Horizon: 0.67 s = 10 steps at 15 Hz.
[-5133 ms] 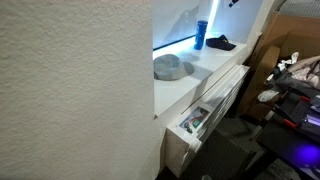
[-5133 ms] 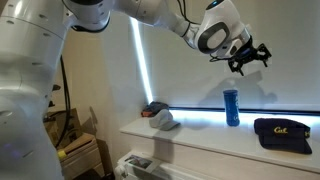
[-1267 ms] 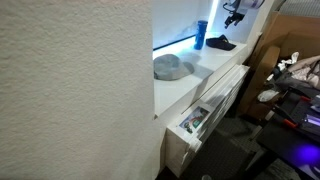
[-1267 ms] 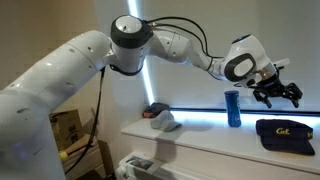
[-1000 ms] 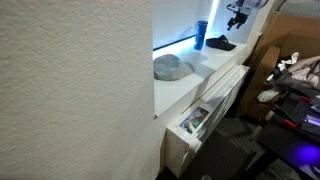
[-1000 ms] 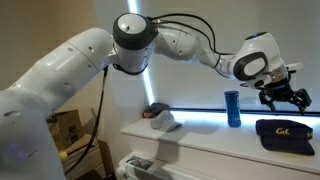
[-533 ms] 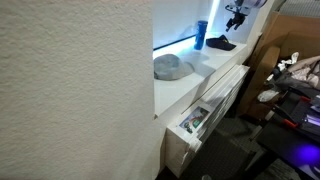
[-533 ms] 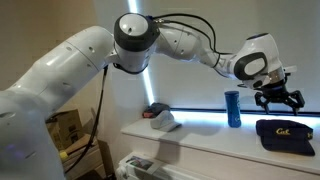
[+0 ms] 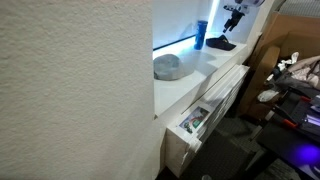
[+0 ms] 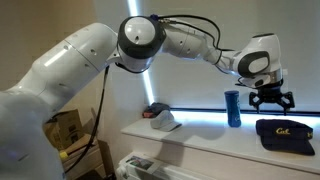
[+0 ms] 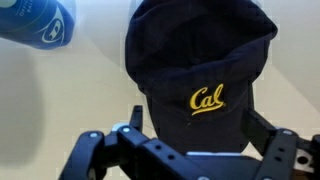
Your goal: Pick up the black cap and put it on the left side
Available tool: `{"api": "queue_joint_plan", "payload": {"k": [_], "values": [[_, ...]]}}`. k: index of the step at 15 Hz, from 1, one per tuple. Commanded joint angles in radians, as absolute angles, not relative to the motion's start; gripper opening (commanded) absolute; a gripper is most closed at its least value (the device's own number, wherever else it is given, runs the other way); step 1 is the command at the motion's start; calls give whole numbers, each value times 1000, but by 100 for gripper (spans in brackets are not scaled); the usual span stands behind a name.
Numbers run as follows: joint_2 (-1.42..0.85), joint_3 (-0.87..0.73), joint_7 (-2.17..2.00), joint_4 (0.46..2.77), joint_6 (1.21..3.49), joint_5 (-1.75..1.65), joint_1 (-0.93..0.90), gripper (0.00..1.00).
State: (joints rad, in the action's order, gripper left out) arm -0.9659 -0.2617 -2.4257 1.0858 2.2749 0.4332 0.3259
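Note:
The black cap with a yellow "Cal" logo lies on the white shelf at its far end; it also shows in an exterior view and fills the wrist view. My gripper hangs open just above the cap, its jaws spread on either side of the brim in the wrist view, holding nothing. In an exterior view the gripper sits above the cap.
A blue cylindrical bottle stands upright on the shelf beside the black cap, seen too in the wrist view. A grey cap lies at the shelf's other end. A lit strip runs along the wall behind.
My gripper has come down and shifted over the black cap from higher up. The cap, bottle and grey cap have not moved.

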Motion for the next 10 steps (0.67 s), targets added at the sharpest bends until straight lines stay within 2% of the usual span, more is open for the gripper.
{"api": "queue_joint_plan", "payload": {"k": [1, 4, 5, 10], "values": [[-967, -270, -2411, 1102, 2290, 447, 364, 100], [-1072, -289, -2479, 969, 2272, 363, 453, 100], [-1006, -284, -2445, 1062, 2279, 394, 398, 100], [-1058, -258, -2420, 1002, 2286, 412, 478, 100]]}}
